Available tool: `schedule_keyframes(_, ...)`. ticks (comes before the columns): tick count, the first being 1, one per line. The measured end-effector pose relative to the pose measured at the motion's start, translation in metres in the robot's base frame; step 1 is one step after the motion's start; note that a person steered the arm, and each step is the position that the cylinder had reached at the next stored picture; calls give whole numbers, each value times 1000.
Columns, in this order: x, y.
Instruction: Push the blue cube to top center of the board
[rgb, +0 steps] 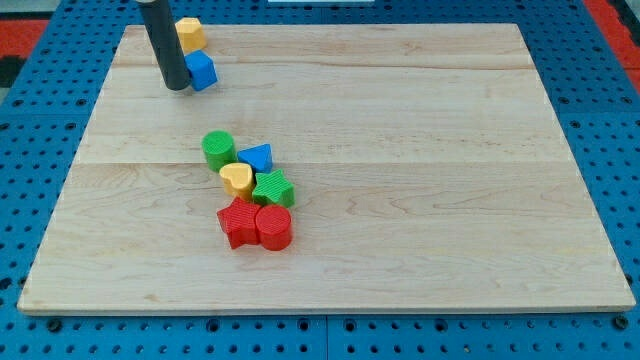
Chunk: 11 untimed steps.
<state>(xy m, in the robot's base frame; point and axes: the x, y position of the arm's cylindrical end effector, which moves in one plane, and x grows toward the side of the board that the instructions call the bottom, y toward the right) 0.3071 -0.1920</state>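
The blue cube (202, 70) sits near the top left corner of the wooden board (420, 150), close to the board's top edge and well to the view's left of top centre. My tip (176, 88) rests on the board touching, or just beside, the cube's left face. The rod has no end effector that spreads or pinches; it is a plain dark shaft, and its upper part is cut off by the view's top edge.

A yellow block (189, 34) stands just above the blue cube, touching it or nearly so, right at the board's top edge; its shape is hard to make out, and the rod hides part of its left side.

To the view's right of the blue cube, the strip along the top edge lies open across the whole width of the board.

Well below, near the board's middle left, a cluster packs together: a green cylinder (218, 150), a blue triangular block (257, 158), a yellow heart-like block (237, 179), a green block (272, 188) of unclear shape, a red star-like block (237, 222) and a red cylinder (273, 227). They touch or overlap in view, so several of their outlines are partly hidden.

The blue perforated bench (600, 60) surrounds the board.
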Motion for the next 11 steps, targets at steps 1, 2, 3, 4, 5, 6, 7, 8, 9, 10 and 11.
schedule_keyframes(1,-13,-13)
schedule_keyframes(2,-18,33)
schedule_keyframes(3,-19,102)
schedule_keyframes(4,-21,158)
schedule_keyframes(5,-27,173)
schedule_keyframes(6,-43,177)
schedule_keyframes(7,-55,177)
schedule_keyframes(8,-62,177)
schedule_keyframes(9,-62,177)
schedule_keyframes(10,-62,177)
schedule_keyframes(11,-62,177)
